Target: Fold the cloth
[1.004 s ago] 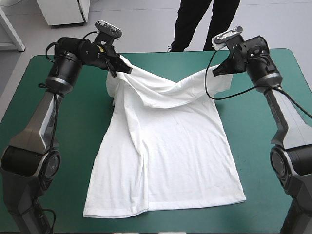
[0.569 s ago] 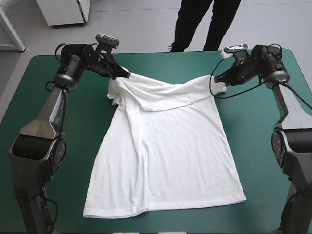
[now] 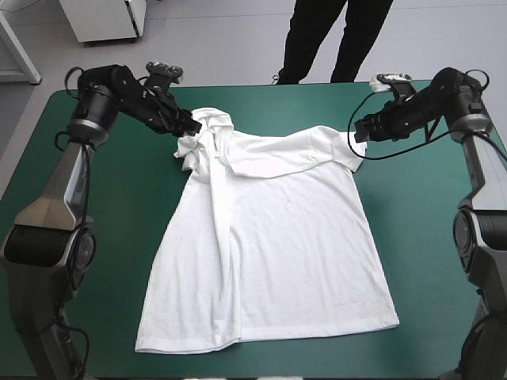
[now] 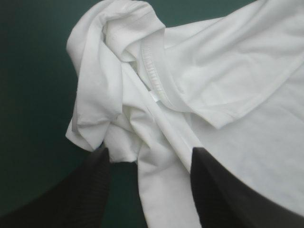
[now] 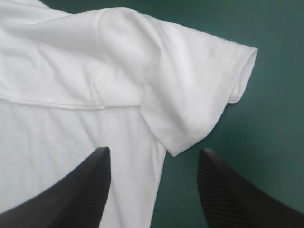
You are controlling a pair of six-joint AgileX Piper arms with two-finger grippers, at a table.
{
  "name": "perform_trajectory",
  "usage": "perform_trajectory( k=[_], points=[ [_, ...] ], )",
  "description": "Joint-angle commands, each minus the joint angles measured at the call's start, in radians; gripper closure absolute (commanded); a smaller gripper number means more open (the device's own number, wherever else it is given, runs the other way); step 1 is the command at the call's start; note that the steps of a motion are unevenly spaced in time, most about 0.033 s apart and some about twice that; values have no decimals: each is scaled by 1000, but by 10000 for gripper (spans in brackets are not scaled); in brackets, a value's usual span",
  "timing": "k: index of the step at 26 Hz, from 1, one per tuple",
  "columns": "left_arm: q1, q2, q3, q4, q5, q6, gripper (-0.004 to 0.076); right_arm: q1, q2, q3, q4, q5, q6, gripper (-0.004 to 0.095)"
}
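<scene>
The left end effector (image 3: 187,124), one of two, is well above the far left part of the table (image 3: 111,237). Its two black fingers (image 4: 88,187) stand wide apart and grip nothing. Cloth runs under the gap between them, and they do not touch it.

Just ahead of that end effector lies the single white T-shirt (image 3: 277,245), on the teal-green cover in the middle of the table. Its left sleeve (image 3: 192,149) is bunched into a small crumpled heap at the far left corner of the garment, with the collar band (image 4: 154,71) showing beside it. A long crease runs from this heap down the left side of the body toward the near edge. The shoulder part is turned over onto the chest in one fold across the far end. The rest of the body is spread flat, widening to the hem (image 3: 261,340), which lies close to the table's near edge.

The right sleeve (image 3: 342,146) lies flat and smooth at the far right corner of the garment.

The right end effector (image 3: 358,130) is just beside that sleeve, over the far right of the table. Its two black fingers (image 5: 225,190) are likewise wide apart and hold nothing, with the sleeve's cuff ahead of the gap between them.
</scene>
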Motion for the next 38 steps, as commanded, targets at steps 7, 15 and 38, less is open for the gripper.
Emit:
perform_trajectory(
  k=[7, 15, 38],
  points=[
    [-2, -583, 484, -27, 67, -115, 335, 3, -627, 455, 0, -43, 13, 366],
    [-2, -988, 1073, -17, 67, -159, 335, 234, -991, 929, -253, -73, 226, 366],
    [-2, -1065, 1510, 60, 67, -167, 335, 357, -1054, 999, -306, -5, 281, 369]
  ],
)
